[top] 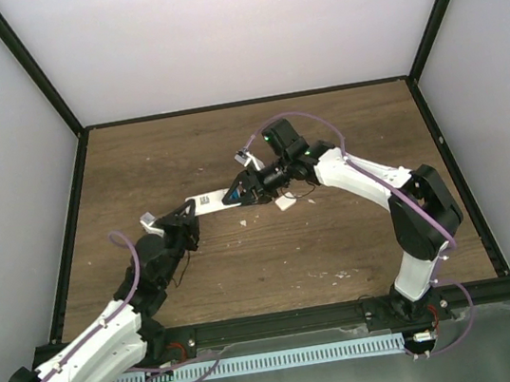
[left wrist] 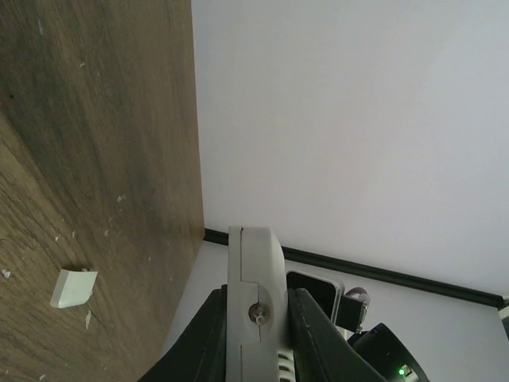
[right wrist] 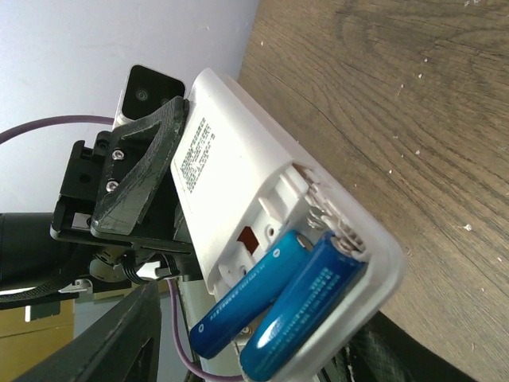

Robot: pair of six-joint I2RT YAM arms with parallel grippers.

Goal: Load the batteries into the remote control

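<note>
Remote control (right wrist: 231,171) end behind left fingers (right wrist: 139,171)

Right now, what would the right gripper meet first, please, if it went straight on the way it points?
Most likely the batteries in the open compartment of the remote control, straight ahead of the right gripper; depth is unclear.

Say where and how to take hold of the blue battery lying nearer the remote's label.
Pinch the battery across its round body at the end that seems to stick out of the remote control, coming from the open face of the bay. The second battery lies close alongside, so deeper in there is little room to get around it.
</note>
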